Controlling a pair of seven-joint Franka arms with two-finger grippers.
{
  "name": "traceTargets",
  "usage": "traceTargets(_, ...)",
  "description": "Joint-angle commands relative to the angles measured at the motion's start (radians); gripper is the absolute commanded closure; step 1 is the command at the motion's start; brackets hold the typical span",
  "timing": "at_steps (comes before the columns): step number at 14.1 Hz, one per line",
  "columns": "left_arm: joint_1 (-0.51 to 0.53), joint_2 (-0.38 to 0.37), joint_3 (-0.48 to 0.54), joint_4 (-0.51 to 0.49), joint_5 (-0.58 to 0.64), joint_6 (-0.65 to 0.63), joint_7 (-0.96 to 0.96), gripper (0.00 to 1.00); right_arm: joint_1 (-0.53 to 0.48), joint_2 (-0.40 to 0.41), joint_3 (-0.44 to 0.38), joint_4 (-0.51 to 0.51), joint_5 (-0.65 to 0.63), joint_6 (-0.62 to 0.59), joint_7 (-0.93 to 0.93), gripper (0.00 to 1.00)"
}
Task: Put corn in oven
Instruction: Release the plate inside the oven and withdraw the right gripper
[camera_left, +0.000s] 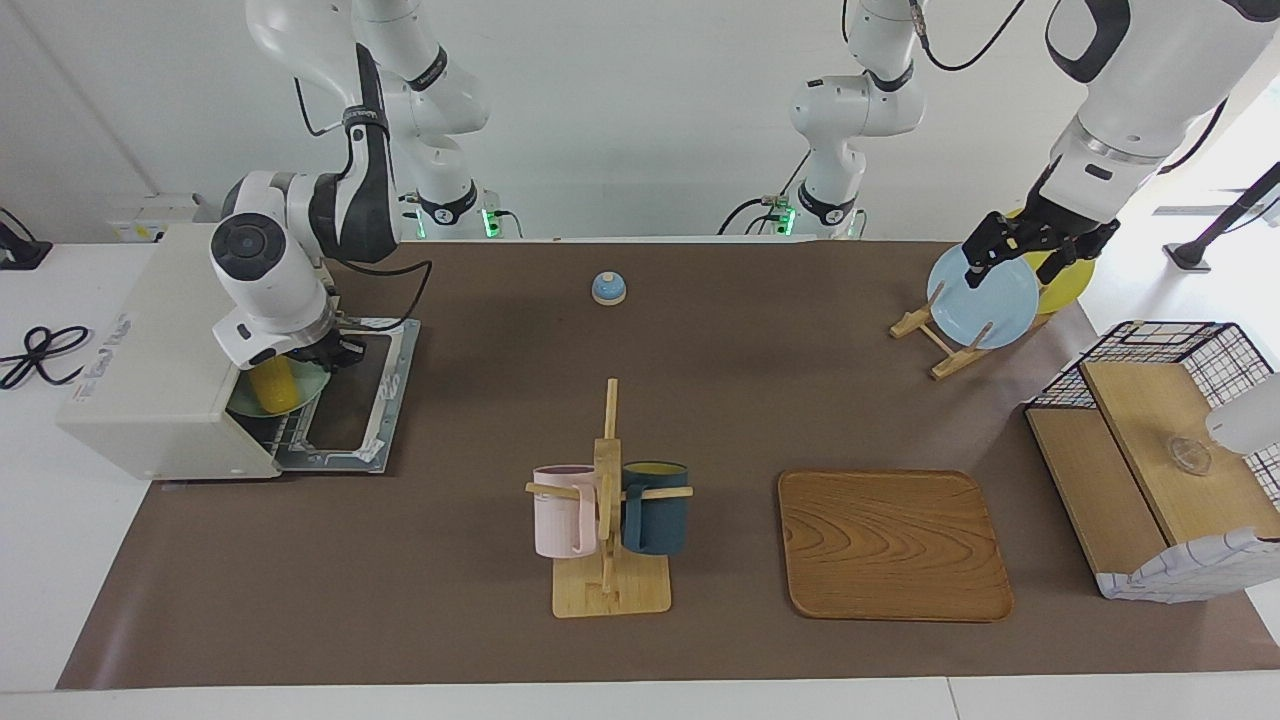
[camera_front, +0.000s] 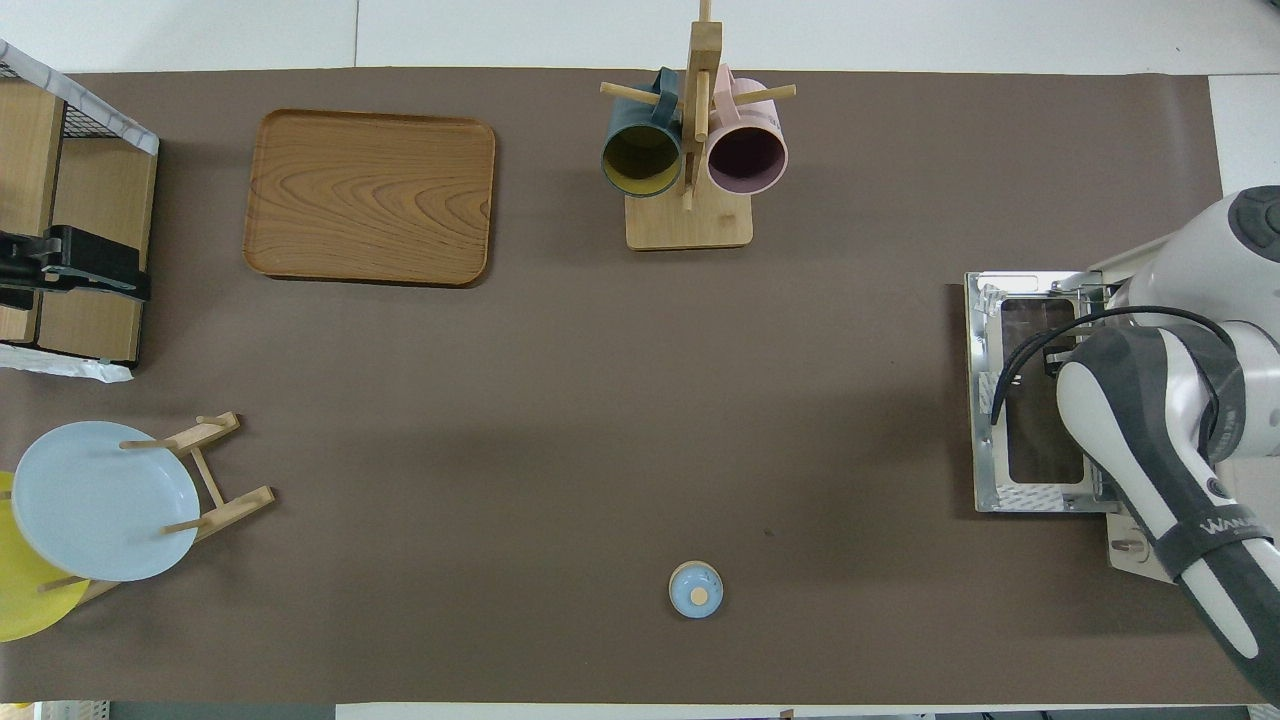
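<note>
The cream-white oven (camera_left: 160, 370) stands at the right arm's end of the table, its door (camera_left: 355, 400) folded down flat. The yellow corn (camera_left: 272, 387) stands on a pale green plate (camera_left: 300, 395) just inside the oven's mouth. My right gripper (camera_left: 330, 352) is at the mouth, at the plate's rim beside the corn; its wrist hides its fingertips. In the overhead view the right arm (camera_front: 1160, 420) covers the oven and corn, and only the door (camera_front: 1030, 400) shows. My left gripper (camera_left: 1030, 245) hangs high over the wire-and-wood shelf and waits.
The blue plate and a yellow plate (camera_left: 1065, 280) stand in a wooden rack. A mug tree (camera_left: 608, 500) holds a pink and a dark blue mug. A wooden tray (camera_left: 890, 545), a wire-and-wood shelf (camera_left: 1150, 450) and a small blue bell (camera_left: 609, 288) are also on the mat.
</note>
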Motion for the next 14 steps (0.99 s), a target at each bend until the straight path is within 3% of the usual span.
traceTargets(1, 0.008, -0.015, -0.008, -0.022, 0.023, 0.025, 0.002, 0.00, -0.018, -0.028, 0.015, -0.041, -0.014, 0.027, -0.018, 0.78)
traceTargets(2, 0.008, -0.015, -0.008, -0.022, 0.022, 0.025, -0.004, 0.00, -0.009, -0.026, 0.015, -0.036, -0.009, 0.026, -0.018, 0.70)
traceTargets(5, 0.006, -0.019, -0.008, -0.023, 0.022, 0.024, 0.000, 0.00, 0.001, -0.014, 0.030, 0.006, -0.003, 0.007, -0.018, 0.67)
traceTargets(9, 0.003, -0.019, -0.008, -0.023, 0.022, 0.019, -0.001, 0.00, 0.091, -0.009, 0.047, 0.024, 0.003, 0.004, 0.087, 0.66)
traceTargets(10, 0.003, -0.021, -0.008, -0.023, 0.022, 0.018, -0.001, 0.00, 0.113, -0.009, 0.047, 0.016, 0.047, 0.030, 0.124, 0.75)
traceTargets(11, 0.003, -0.021, -0.008, -0.022, 0.022, 0.018, -0.001, 0.00, 0.134, -0.009, 0.047, -0.010, 0.098, 0.085, 0.160, 0.94)
traceTargets(12, 0.003, -0.021, -0.008, -0.023, 0.022, 0.019, -0.001, 0.00, 0.146, -0.009, 0.047, -0.057, 0.109, 0.158, 0.172, 1.00)
traceTargets(14, 0.003, -0.021, -0.008, -0.023, 0.022, 0.018, -0.001, 0.00, 0.137, 0.006, 0.046, -0.125, 0.117, 0.271, 0.171, 1.00)
